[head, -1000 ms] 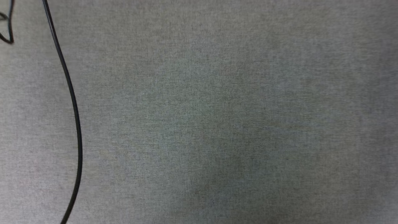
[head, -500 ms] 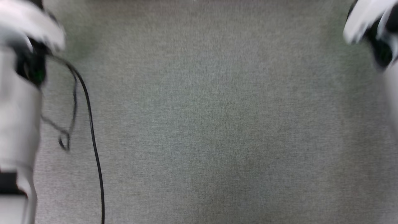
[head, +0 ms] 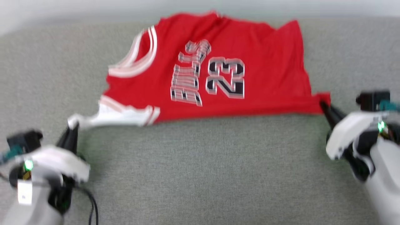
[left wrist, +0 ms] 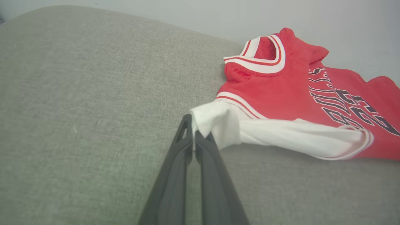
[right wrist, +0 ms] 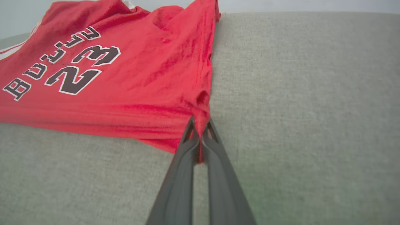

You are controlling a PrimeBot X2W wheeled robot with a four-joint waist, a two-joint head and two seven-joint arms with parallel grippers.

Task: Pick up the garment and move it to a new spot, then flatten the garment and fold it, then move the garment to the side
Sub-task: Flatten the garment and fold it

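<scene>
1. The garment (head: pixel 265 78) lay spread on a grey fabric surface (head: pixel 200 175), toward its far edge and just below a pale wall (head: pixel 62 7).
2. Its printed side faced up, showing black white-outlined letters and the number 23.
3. In the head view the striped neck opening pointed to the robot's left and the hem to its right.
4. The left pincer (head: pixel 73 129) was clamped on the end of the white sleeve (head: pixel 118 117). In the left wrist view the left pincer (left wrist: pixel 191 126) had its two dark fingers pressed together, with a fold of white cloth caught at the tips.
5. The sleeve (left wrist: pixel 297 137) stretched out in a band from the red body (left wrist: pixel 281 97) toward those tips.
6. The right pincer (head: pixel 323 106) was clamped on the near hem corner (head: pixel 322 97). In the right wrist view the right pincer (right wrist: pixel 200 125) had its fingers together, with red cloth bunched between them.
7. The garment's near edge ran almost straight between the two pincers, and the red cloth (right wrist: pixel 140 84) wrinkled toward the gripped corner.
8. A black cable (head: pixel 93 206) trailed beside the left arm at the lower left of the head view, which was slightly blurred.
</scene>
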